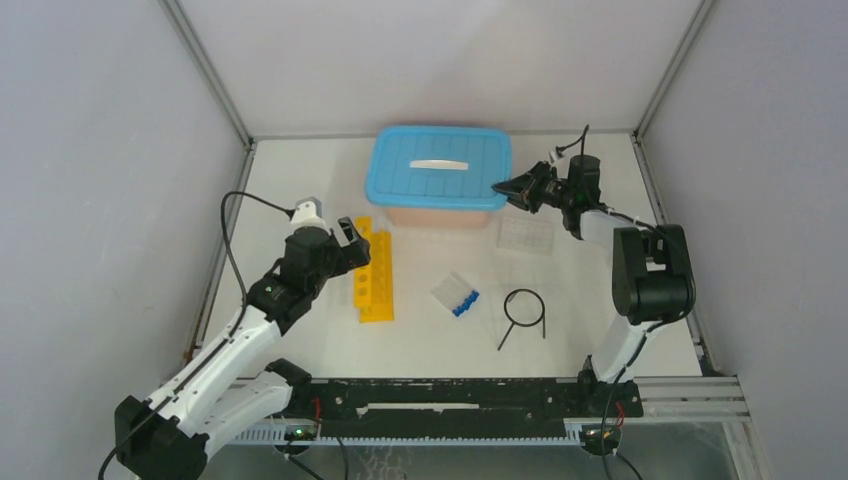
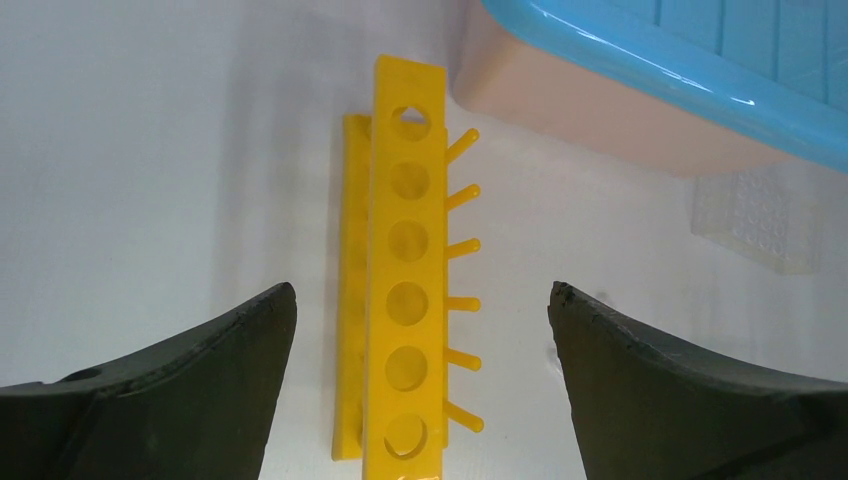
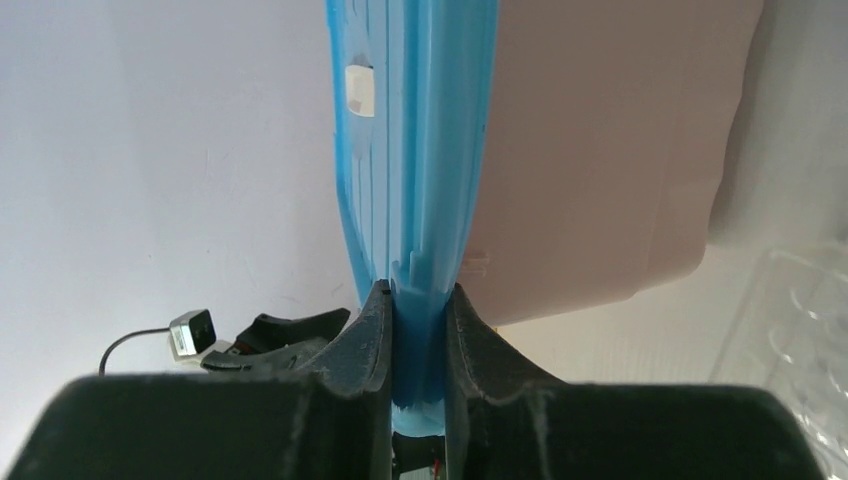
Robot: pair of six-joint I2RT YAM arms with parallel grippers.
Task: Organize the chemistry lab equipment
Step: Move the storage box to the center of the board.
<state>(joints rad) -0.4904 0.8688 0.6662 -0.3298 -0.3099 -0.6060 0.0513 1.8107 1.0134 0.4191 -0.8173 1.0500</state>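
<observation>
The yellow rack (image 1: pixel 374 272) with round holes lies on the table left of centre; it also shows in the left wrist view (image 2: pixel 405 290). My left gripper (image 1: pixel 352 243) is open, its fingers above the rack's far half and not touching it. Small clear blue-capped tubes (image 1: pixel 456 296) lie mid-table. The black wire ring with handle (image 1: pixel 522 312) lies to their right. The small clear tray (image 1: pixel 526 236) sits beside the box. My right gripper (image 1: pixel 505 187) is shut on the right edge of the blue lid (image 3: pixel 420 170) of the box (image 1: pixel 438 175).
The pale box body (image 3: pixel 600 150) under the blue lid stands at the back centre. Grey walls close in the table on the left, right and back. A black rail (image 1: pixel 440 398) runs along the near edge.
</observation>
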